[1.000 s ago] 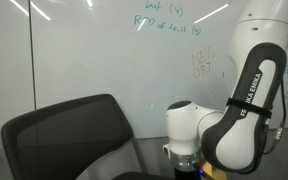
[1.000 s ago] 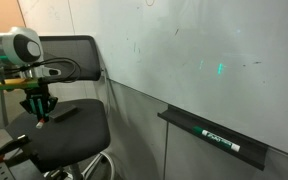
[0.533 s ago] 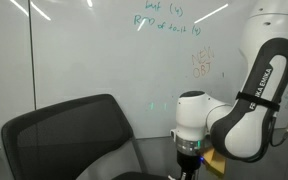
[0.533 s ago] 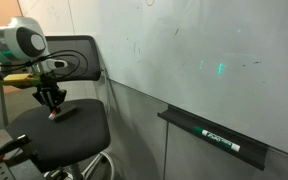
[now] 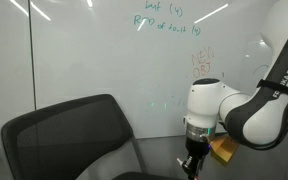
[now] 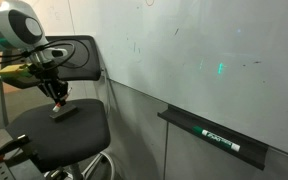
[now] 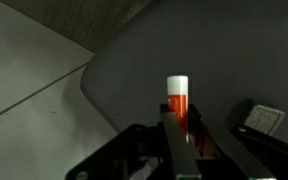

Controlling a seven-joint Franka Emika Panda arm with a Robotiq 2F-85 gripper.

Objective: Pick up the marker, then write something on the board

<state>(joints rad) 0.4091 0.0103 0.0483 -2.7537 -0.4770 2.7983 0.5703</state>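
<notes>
Robot gripper (image 6: pixel 60 97) holding an orange marker (image 7: pixel 177 102) above a black office chair (image 6: pixel 69 135), beside a large whiteboard (image 6: pixel 184 50).

In the wrist view the jaws are closed on the marker's orange barrel, and its white end sticks out past the fingertips, pointing at the dark chair seat. In both exterior views the gripper points downward over the seat, and the marker is not touching the board. A small dark block (image 6: pixel 64 112) lies on the seat just below the gripper. The glossy white board (image 5: pixel 84 60) fills the wall behind the arm, with green handwriting (image 5: pixel 169 22) near the top and a vertical seam (image 5: pixel 32 60). A black tray (image 6: pixel 212 137) fixed under the board holds a second, white and green marker (image 6: pixel 220 140), well apart from the gripper.
</notes>
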